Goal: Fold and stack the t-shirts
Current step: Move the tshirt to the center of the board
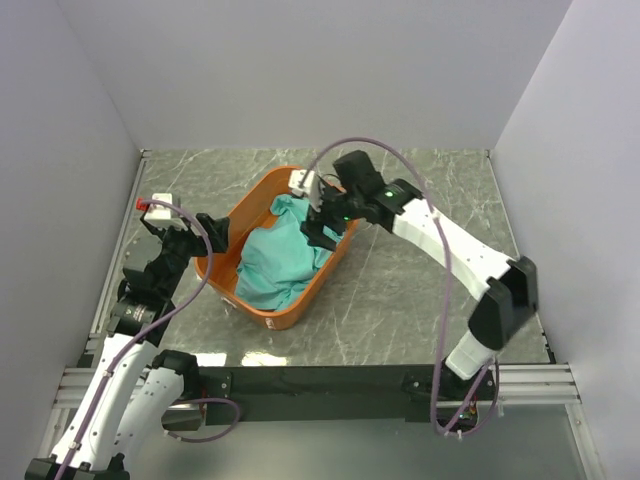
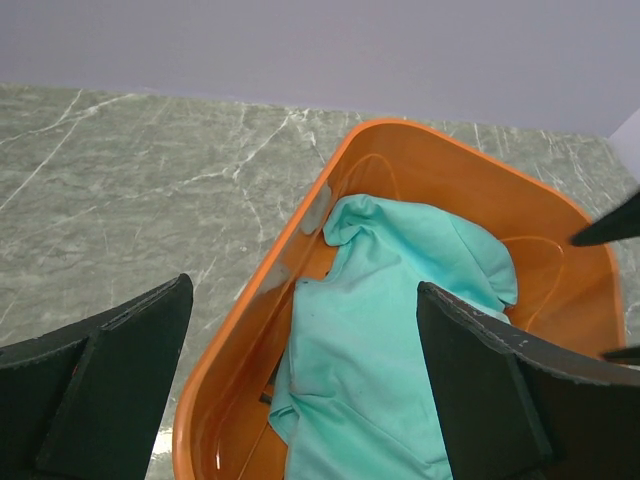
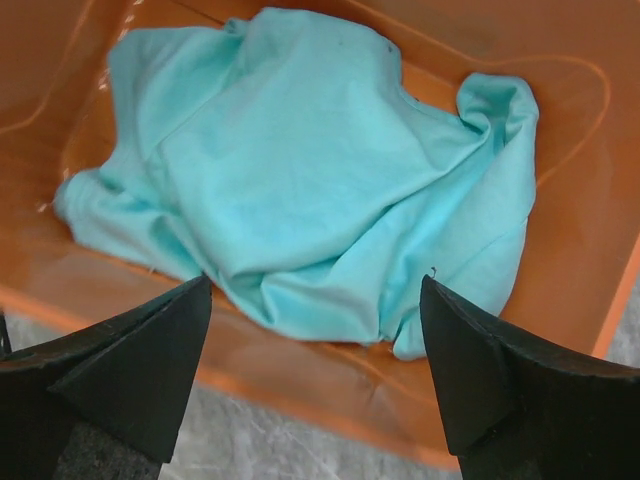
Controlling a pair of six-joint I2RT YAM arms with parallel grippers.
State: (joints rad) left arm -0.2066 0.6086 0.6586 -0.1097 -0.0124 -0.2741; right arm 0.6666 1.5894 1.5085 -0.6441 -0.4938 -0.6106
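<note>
Looking from above, you have the t-shirt (image 1: 280,262) lying crumpled inside the orange basket (image 1: 283,318). The basket sits askew on the marble table (image 1: 400,300), between your two arms. The cloth runs the basket's length, and bare orange floor shows mainly along the left side. It is a loose, unfolded heap of ridges and creases.

Your left gripper (image 1: 215,236) is at the basket's left wall, jaws apart and holding nothing. In its wrist view the left gripper (image 2: 305,290) straddles the rim. One finger is over the table (image 2: 150,180) and the other is over the t-shirt (image 2: 380,340) inside the basket (image 2: 235,330). Neither finger touches the rim. A dark tip of the other arm's gripper shows at the right edge of that view.

Your right gripper (image 1: 322,228) hangs over the basket's right wall, toward the far end, with its jaws also spread wide and empty. Its wrist camera looks across that wall and down onto the t-shirt (image 3: 300,170). The cloth lies beyond the open right gripper (image 3: 315,285), and you can see no contact between them. The basket (image 3: 560,200) fills most of that view, with a strip of table (image 3: 270,455) showing below its wall, between the two fingers.
</note>
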